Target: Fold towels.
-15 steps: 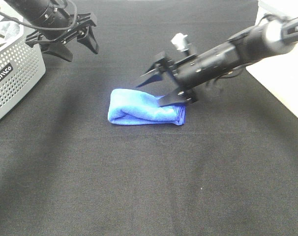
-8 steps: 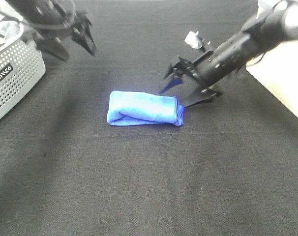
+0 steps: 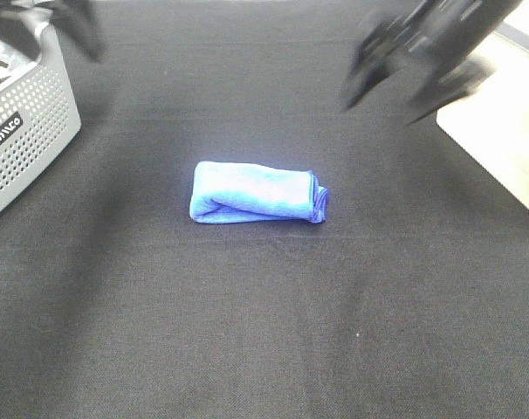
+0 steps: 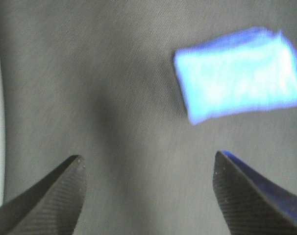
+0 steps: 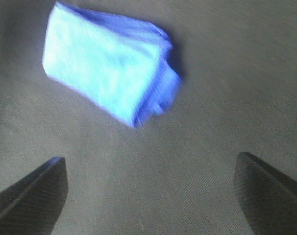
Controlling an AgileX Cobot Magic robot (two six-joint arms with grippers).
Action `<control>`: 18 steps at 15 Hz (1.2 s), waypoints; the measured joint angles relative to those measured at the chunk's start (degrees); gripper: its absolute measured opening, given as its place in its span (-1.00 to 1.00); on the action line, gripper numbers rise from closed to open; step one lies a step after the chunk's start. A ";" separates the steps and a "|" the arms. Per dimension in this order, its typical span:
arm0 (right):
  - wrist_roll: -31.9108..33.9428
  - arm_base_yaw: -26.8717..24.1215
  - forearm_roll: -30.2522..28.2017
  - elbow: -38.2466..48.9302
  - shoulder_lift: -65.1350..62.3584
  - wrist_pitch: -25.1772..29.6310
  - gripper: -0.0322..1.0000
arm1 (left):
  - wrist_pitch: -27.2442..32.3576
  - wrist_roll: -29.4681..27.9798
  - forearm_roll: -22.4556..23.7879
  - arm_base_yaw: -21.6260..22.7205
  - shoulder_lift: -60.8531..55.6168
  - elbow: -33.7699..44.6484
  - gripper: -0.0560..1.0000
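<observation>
A blue towel lies folded into a small thick rectangle on the black cloth, near the middle of the table. It also shows in the left wrist view and in the right wrist view. My right gripper is blurred at the top right, raised well away from the towel, open and empty. My left gripper is blurred at the top left edge, far from the towel, open and empty.
A grey perforated basket stands at the left edge. The black cloth covers the table; a white box stands at its right edge.
My right gripper has left the towel's right end and pulled back up to the right. My left gripper has drawn back toward the top left. The towel lies still.
</observation>
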 joint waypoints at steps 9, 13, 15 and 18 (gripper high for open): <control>5.67 0.00 -11.75 29.45 -39.99 3.44 0.73 | -0.52 0.46 3.15 0.00 -48.47 39.82 0.42; 5.67 0.00 -12.03 46.35 -59.47 3.04 0.73 | -0.29 3.44 3.32 0.00 -73.11 50.71 0.42; 5.67 0.00 -12.49 51.17 -66.92 2.06 0.73 | -0.17 4.07 3.32 0.00 -79.98 53.80 0.42; 5.67 0.00 -13.41 57.12 -78.61 0.74 0.73 | -0.23 4.70 3.27 0.00 -89.32 59.87 0.42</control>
